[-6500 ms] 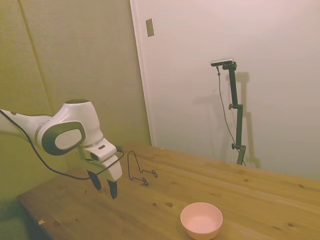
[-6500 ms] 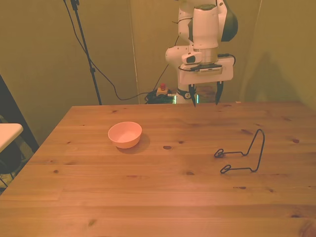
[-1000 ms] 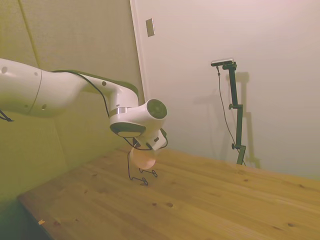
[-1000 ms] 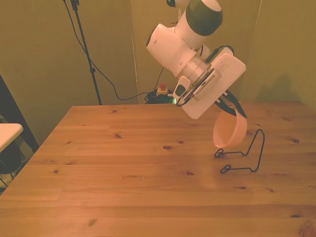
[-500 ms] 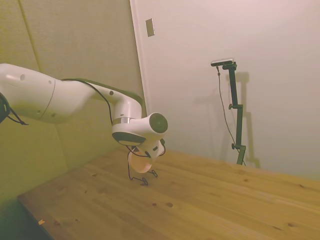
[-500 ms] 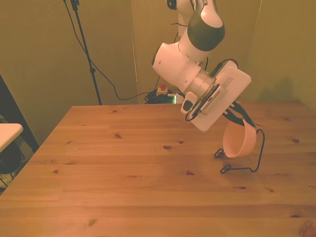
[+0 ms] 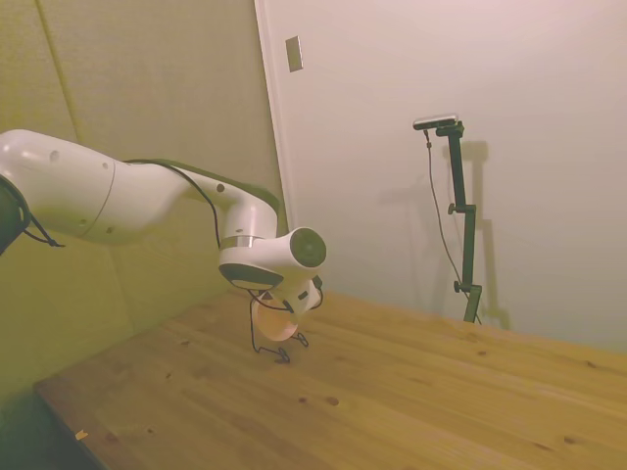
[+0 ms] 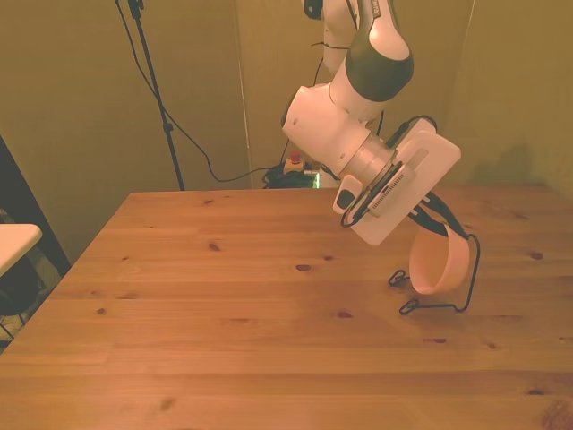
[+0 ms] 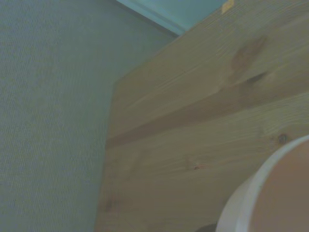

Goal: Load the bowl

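One bowl (image 8: pixel 439 264), one wire stand (image 8: pixel 448 285), one white arm; the bowl is small, round, pale pink, plain and smooth, turned on its side so its opening faces the front view's left; it sits within the dark wire stand, at the upright loop, toward the front view's right of the wooden surface (image 8: pixel 224 331); the fingers (image 8: pixel 440 217) of the gripper (image 8: pixel 432 219) are clamped on the bowl's upper rim; the wrist view shows only an arc of the pale rim (image 9: pixel 251 193) against the wood.
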Tool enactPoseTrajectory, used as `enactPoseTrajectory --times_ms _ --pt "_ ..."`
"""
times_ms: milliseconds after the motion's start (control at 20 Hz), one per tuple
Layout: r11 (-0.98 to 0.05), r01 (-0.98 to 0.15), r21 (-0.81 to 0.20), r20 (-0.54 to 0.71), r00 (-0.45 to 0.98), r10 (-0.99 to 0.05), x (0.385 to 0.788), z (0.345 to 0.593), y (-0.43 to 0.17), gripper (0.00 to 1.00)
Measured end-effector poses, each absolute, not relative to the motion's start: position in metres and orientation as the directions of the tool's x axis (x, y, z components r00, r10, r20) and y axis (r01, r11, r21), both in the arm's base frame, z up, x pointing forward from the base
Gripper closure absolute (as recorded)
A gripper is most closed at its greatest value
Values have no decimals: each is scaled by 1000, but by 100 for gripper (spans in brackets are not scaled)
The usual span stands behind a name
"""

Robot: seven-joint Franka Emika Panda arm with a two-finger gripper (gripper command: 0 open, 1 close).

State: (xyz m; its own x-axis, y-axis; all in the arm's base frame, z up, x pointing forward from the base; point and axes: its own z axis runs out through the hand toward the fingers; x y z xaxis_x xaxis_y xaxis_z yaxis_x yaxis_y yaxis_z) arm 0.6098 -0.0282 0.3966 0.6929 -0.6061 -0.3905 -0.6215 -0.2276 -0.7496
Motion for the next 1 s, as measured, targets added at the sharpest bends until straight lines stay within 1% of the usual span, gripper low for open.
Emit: enactPoseTrajectory --times_ms 450,500,1000 --pt "-224 -636 -738 -404 683 -608 612 382 -28 100" --pt "-222 -637 -738 -405 682 -609 612 381 -29 0" --pt "-234 -611 -756 -383 703 -599 612 385 -27 0"
